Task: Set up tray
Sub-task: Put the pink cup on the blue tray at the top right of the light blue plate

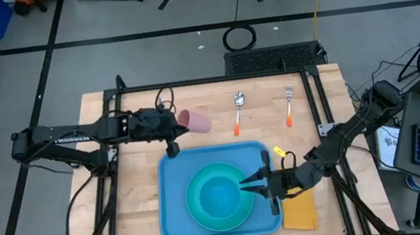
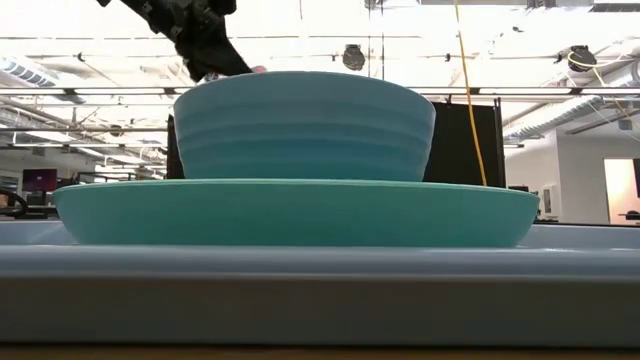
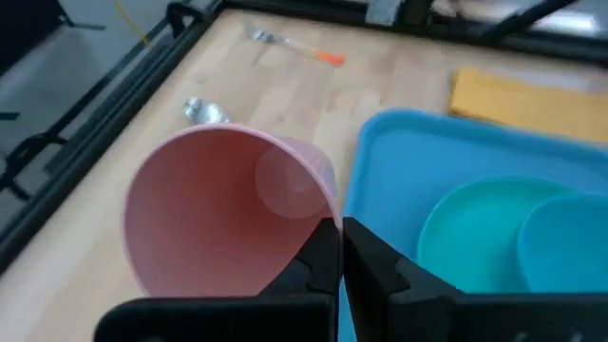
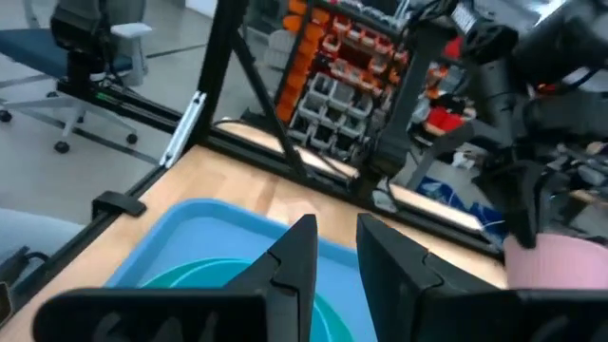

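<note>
A wooden table [image 1: 142,214] framed by black rails carries the tray [image 1: 176,218], which lies flat toward the table's near edge with a turquoise plate [image 1: 197,212] on it and a turquoise bowl [image 1: 219,193] stacked in the plate. The left gripper [image 1: 172,124] hangs just beyond the tray's far left corner, its 2 fingers [image 3: 318,261] clenched on the rim of a pink cup [image 1: 196,121] that it holds tipped on its side, apparently in transit toward the tray. The right gripper [image 1: 260,183] hovers over the tray's right side beside the bowl, fingers released and holding nothing, seemingly done placing the dishes. A spoon [image 1: 238,107] and a fork [image 1: 288,103], each with an orange handle, wait on the far part of the table, and a yellow-orange napkin [image 1: 300,212] lies just off the tray's right edge, so the setting looks roughly half done.
</note>
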Robot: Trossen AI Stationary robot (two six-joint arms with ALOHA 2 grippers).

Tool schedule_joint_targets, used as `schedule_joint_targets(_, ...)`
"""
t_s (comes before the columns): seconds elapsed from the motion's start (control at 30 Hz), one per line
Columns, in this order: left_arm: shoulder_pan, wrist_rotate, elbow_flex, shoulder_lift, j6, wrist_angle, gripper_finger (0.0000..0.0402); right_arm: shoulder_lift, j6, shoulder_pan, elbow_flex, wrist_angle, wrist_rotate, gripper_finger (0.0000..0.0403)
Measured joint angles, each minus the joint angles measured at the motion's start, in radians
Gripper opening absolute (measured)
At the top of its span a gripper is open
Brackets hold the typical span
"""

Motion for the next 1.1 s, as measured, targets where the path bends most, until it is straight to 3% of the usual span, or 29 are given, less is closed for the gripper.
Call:
schedule_joint_targets(0.47,-0.054,0.005,0.33,0.286,0.019,-0.199,0.0004,0.0,-0.126,0.088,0.0,0.094,0.161,0.0065)
schedule_joint_targets(0.6,-0.054,0.061,0.422,0.376,0.048,-0.229,0.0004,0.0,-0.195,0.134,0.0,0.14,0.215,0.0047)
schedule_joint_targets(0.87,-0.055,0.156,0.571,0.531,0.094,-0.271,0.0004,0.0,-0.244,0.168,0.0,0.167,0.223,0.002)
schedule_joint_targets(1.1,-0.069,0.159,0.69,0.644,0.133,-0.342,0.0004,0.0,-0.275,0.184,0.0,0.179,0.268,0.001)
